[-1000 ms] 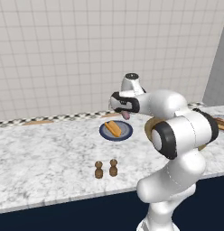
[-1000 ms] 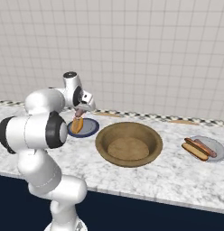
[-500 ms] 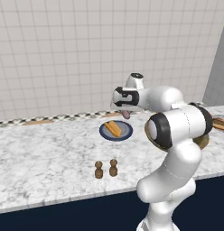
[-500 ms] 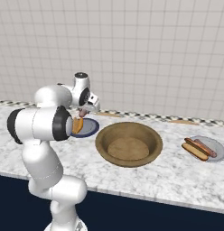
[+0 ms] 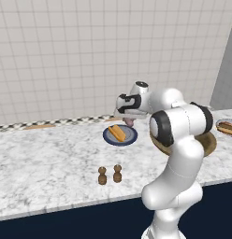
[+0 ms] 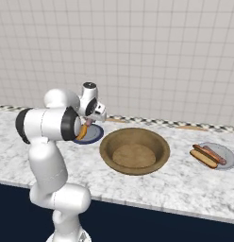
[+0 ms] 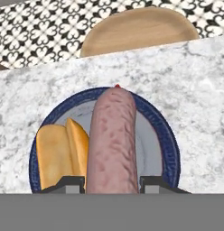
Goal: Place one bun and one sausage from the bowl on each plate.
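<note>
Near the centre of the left base view, the gripper (image 5: 130, 122) hangs just above the dark blue plate (image 5: 131, 138), which lies on the marble counter (image 5: 52, 158); a pinkish sausage (image 5: 129, 123) shows under the hand, and a bun (image 5: 117, 133) lies on the left half of the plate. Two small brown shakers (image 5: 110, 174) stand on the counter lower in the frame, well apart from the plate. Behind the white arm, at the right, a part of the wooden bowl (image 5: 207, 145) is visible, and at the right edge a second plate (image 5: 227, 127) carries a bun with a sausage. At the left of the right base view, the gripper (image 6: 88, 124) is over the dark blue plate (image 6: 94, 136), partly hidden by the arm, with the bun (image 6: 82, 132) orange beside it. The bowl (image 6: 134, 150) sits in the middle of the frame, just beside this plate, and it looks empty. At the right, the second plate (image 6: 226, 156) holds its bun and sausage side by side. At the bottom of the hand view, the two finger tips (image 7: 71, 184) are closed on the sausage (image 7: 112, 141), which reaches up the frame over the middle of the plate (image 7: 164, 131). The bun (image 7: 61, 153) lies on the plate at the left, close to the sausage. Above, beyond the marble, a tan round board (image 7: 140, 30) lies before a patterned strip (image 7: 41, 27).
</note>
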{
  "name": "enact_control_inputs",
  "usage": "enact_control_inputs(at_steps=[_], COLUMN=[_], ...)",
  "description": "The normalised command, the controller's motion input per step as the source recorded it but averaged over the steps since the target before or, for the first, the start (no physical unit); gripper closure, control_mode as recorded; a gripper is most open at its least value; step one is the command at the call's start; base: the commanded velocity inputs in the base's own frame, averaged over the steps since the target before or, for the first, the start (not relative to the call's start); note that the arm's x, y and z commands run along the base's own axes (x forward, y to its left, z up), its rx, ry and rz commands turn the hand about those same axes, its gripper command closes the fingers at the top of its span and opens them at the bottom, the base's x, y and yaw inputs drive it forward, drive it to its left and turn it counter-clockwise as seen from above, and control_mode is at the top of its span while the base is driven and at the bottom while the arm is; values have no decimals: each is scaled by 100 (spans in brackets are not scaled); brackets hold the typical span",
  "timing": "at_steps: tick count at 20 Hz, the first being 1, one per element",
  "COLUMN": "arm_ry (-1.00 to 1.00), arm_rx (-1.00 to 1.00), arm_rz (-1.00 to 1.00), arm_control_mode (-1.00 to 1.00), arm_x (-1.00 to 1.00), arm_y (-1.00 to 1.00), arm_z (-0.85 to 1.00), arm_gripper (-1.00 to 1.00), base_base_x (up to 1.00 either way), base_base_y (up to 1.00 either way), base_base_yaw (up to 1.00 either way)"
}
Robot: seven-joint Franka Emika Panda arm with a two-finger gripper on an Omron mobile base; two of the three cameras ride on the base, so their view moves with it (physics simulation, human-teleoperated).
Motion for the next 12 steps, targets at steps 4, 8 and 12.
enact_control_inputs(at_steps=[4, 8, 12], arm_ry=[6, 13, 8], arm_rx=[-1, -4, -1], arm_rz=[21, 15, 10], arm_control_mode=[-100, -100, -100], arm_x=[1, -2, -6], arm_y=[0, 0, 0], arm_z=[-1, -1, -23], arm_gripper=[100, 100, 100], base_base_x=[0, 0, 0], base_base_y=[0, 0, 0], base_base_yaw=[0, 0, 0])
